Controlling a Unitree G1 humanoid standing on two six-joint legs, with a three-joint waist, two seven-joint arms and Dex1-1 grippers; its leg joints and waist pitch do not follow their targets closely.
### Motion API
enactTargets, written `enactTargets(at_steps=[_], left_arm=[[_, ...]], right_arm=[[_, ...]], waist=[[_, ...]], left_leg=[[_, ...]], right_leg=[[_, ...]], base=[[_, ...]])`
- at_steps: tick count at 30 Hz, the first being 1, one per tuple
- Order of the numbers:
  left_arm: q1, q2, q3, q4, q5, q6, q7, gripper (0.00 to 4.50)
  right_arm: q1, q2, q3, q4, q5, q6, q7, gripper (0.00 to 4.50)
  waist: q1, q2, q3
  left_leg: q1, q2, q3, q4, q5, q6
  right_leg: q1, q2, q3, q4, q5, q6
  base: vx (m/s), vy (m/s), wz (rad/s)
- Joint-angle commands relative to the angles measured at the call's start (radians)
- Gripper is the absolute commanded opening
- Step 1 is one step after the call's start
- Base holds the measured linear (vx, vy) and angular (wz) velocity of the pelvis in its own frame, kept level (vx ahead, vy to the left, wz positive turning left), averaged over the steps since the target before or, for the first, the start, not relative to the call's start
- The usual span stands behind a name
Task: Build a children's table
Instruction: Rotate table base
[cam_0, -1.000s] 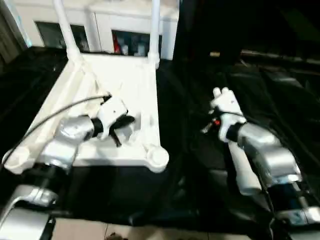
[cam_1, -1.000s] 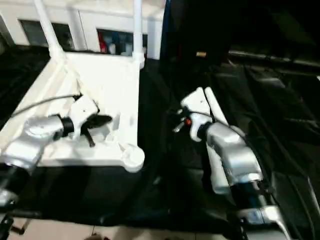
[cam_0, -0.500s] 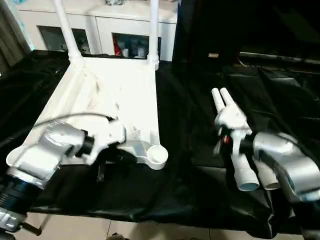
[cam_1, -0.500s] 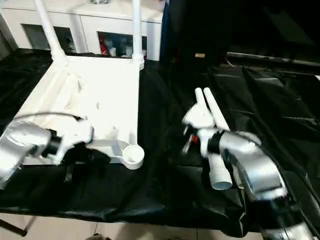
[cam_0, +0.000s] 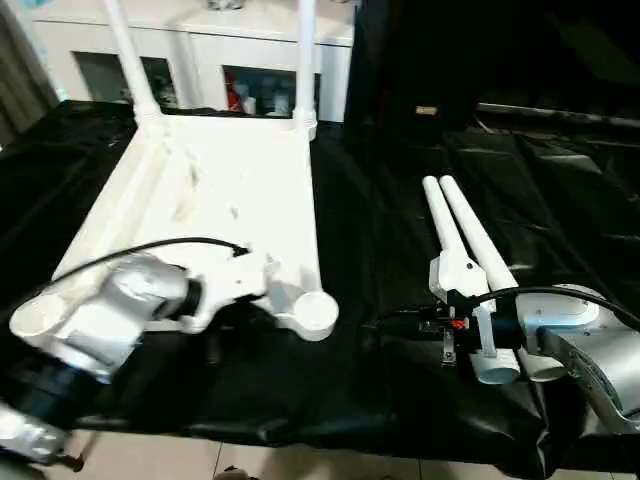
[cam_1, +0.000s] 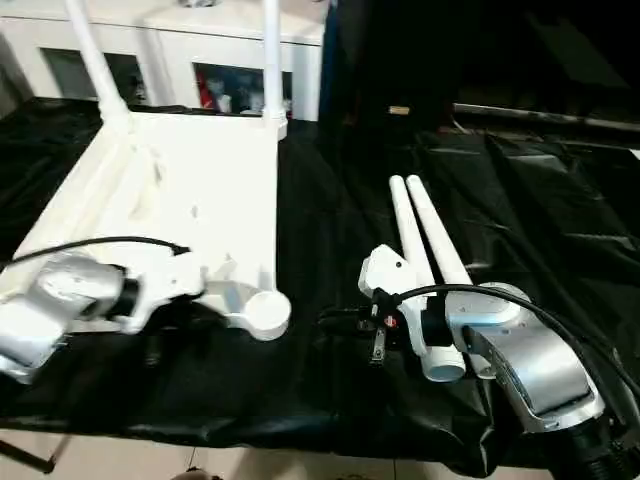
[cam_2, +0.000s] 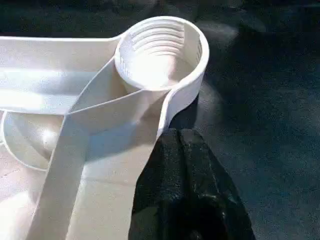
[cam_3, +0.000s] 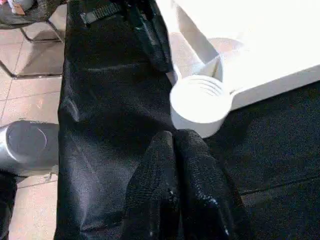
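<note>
Two grippers in view, neither holding anything. Right gripper (cam_3: 177, 165): black textured fingers pressed together, clenched on nothing, hovering over the black cloth (cam_0: 400, 240) and aimed at the near corner socket (cam_3: 200, 104). Left gripper (cam_2: 182, 165): only one dark, knobbly mass shows in its wrist view, lying against the rim of the top (cam_0: 230, 190) just beside that same socket; whether its fingers are parted or closed, cannot tell. From the head views the left gripper sits at the top's near edge, mostly hidden under its white wrist housing.

Top: white plastic, rectangular, upside down on the cloth, raised rim and diagonal ribs showing. Near socket round, with ridged rings inside like a screw thread. Another open socket (cam_0: 35, 315) at the near left corner. Two legs (cam_0: 130, 60) stand upright in the far corners, white tapered tubes. Two more legs (cam_0: 470, 250) lie side by side, touching, on the cloth to the right of the top, wide open ends toward the robot, close under the right forearm.

Cloth black, glossy, creased. Behind the table, a white cabinet (cam_0: 200, 50) with glass fronts; small coloured items inside, unreadable. No legible writing anywhere. Tiled floor (cam_3: 30, 90) pale beyond the cloth's edge.
</note>
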Motion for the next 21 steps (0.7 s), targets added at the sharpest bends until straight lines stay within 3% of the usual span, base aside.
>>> enactTargets(at_steps=[1,2,9,11,12,13,14,15,16,18,20,21], left_arm=[[-0.029,-0.003,0.002,0.023,0.028,-0.019,0.036,0.00],[-0.032,-0.009,-0.003,0.041,0.036,-0.031,0.043,0.00],[-0.034,-0.032,0.012,0.065,0.052,-0.065,0.080,0.00],[-0.035,-0.061,0.054,0.042,0.005,-0.059,0.092,0.00],[-0.030,-0.064,0.081,-0.003,-0.035,-0.031,0.081,0.00],[-0.029,-0.064,0.083,-0.005,-0.037,-0.030,0.080,0.00],[-0.018,-0.059,0.115,-0.070,-0.086,0.009,0.062,0.00],[-0.018,-0.059,0.115,-0.070,-0.086,0.009,0.062,0.00],[0.010,-0.032,0.146,-0.163,-0.138,0.068,0.036,0.00],[0.030,-0.016,0.175,-0.233,-0.176,0.120,0.034,0.00],[0.039,-0.025,0.205,-0.277,-0.205,0.151,0.057,0.00],[0.039,-0.034,0.219,-0.290,-0.214,0.161,0.070,0.00]], right_arm=[[0.001,-0.022,-0.003,-0.016,0.010,0.012,0.005,0.07],[0.003,-0.024,-0.002,-0.020,0.009,0.015,-0.001,0.07],[0.013,-0.014,-0.019,-0.037,0.001,0.016,-0.035,0.07],[0.007,0.018,-0.054,-0.029,-0.015,-0.003,-0.107,0.07],[-0.006,0.053,-0.086,-0.018,-0.045,-0.002,-0.197,0.07],[-0.007,0.055,-0.088,-0.017,-0.047,-0.002,-0.203,0.07],[-0.031,0.108,-0.138,0.000,-0.084,0.040,-0.341,0.07],[-0.031,0.108,-0.138,0.000,-0.084,0.040,-0.341,0.07],[-0.065,0.146,-0.169,-0.005,-0.146,0.203,-0.486,0.07],[-0.079,0.153,-0.163,-0.024,-0.197,0.303,-0.550,0.07],[-0.085,0.148,-0.148,-0.031,-0.227,0.360,-0.577,0.07],[-0.089,0.148,-0.143,-0.031,-0.238,0.385,-0.589,0.24]], waist=[[0.000,0.011,-0.066],[-0.001,0.016,-0.064],[0.001,0.015,-0.065],[0.000,0.015,-0.065],[-0.001,0.004,-0.066],[0.002,0.011,-0.068],[-0.001,0.009,-0.065],[-0.001,0.011,-0.065],[-0.008,0.003,-0.065],[-0.010,0.010,-0.065],[-0.017,0.004,-0.062],[-0.016,0.005,-0.064]], left_leg=[[0.017,0.014,-0.006,-0.073,-0.358,-0.030],[0.018,0.013,-0.005,-0.073,-0.364,-0.030],[0.019,0.012,-0.009,-0.072,-0.375,-0.031],[0.020,0.011,-0.008,-0.070,-0.378,-0.036],[0.019,0.010,-0.006,-0.070,-0.376,-0.033],[0.019,0.010,-0.008,-0.071,-0.362,-0.041],[0.016,0.012,-0.010,-0.072,-0.364,-0.046],[0.019,0.011,-0.009,-0.072,-0.360,-0.050],[0.015,0.008,-0.009,-0.073,-0.347,-0.056],[0.018,0.008,-0.010,-0.076,-0.337,-0.066],[0.023,0.007,-0.002,-0.070,-0.352,-0.064],[0.024,0.006,-0.002,-0.069,-0.350,-0.060]], right_leg=[[0.038,-0.044,0.031,-0.090,-0.432,-0.131],[0.035,-0.042,0.032,-0.094,-0.437,-0.126],[0.034,-0.044,0.028,-0.099,-0.493,-0.101],[0.030,-0.043,0.027,-0.100,-0.501,-0.100],[0.030,-0.043,0.026,-0.103,-0.507,-0.099],[0.029,-0.047,0.026,-0.098,-0.509,-0.107],[0.031,-0.045,0.025,-0.096,-0.504,-0.106],[0.028,-0.045,0.026,-0.095,-0.500,-0.110],[0.032,-0.039,0.025,-0.089,-0.486,-0.114],[0.031,-0.036,0.027,-0.082,-0.462,-0.128],[0.025,-0.034,0.030,-0.086,-0.457,-0.121],[0.026,-0.035,0.030,-0.087,-0.459,-0.119]], base=[[0.000,0.000,0.00],[0.000,0.000,0.00],[0.000,0.000,0.00],[0.000,0.000,0.00],[0.000,0.000,0.00],[0.000,0.000,0.00],[0.000,0.000,0.00],[0.000,0.000,0.00],[0.000,0.000,0.00],[0.000,0.000,0.00],[0.000,0.000,0.00],[0.000,0.000,0.00]])
